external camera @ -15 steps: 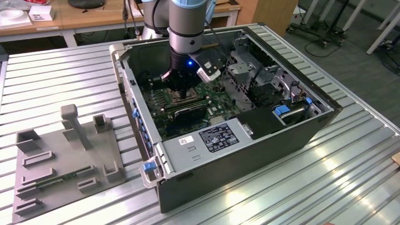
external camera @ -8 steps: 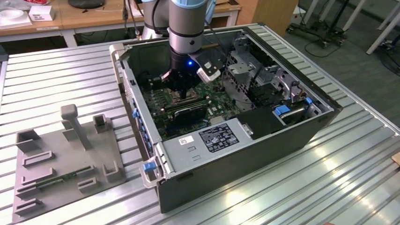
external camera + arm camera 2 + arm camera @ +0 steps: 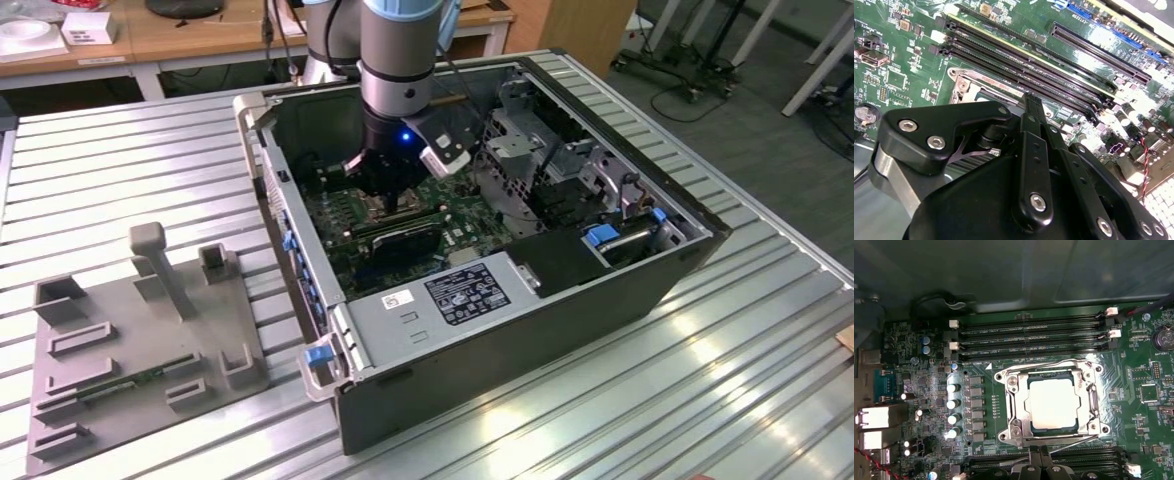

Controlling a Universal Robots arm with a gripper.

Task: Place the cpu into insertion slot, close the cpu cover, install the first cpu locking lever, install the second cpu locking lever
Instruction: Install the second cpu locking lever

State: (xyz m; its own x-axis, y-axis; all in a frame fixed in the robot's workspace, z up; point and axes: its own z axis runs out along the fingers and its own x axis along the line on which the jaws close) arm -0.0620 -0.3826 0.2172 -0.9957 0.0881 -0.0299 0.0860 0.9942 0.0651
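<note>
The cpu point(image 3: 1052, 403) sits in the insertion slot point(image 3: 1024, 407) under the cpu cover point(image 3: 1051, 373); the gripper point(image 3: 1039, 456), at 6 o'clock, has jaws nearly together, holding nothing. A misaligned push could slip off the lever point(image 3: 1074, 444) and scrape the motherboard point(image 3: 1134, 385).

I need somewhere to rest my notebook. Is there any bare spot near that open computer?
The ribbed metal table lies bare on the exterior view's right of the computer case, and between the case and the grey fixture plate. Inside it is crowded: the gripper hangs above the motherboard, near the cpu and its cpu cover.
</note>
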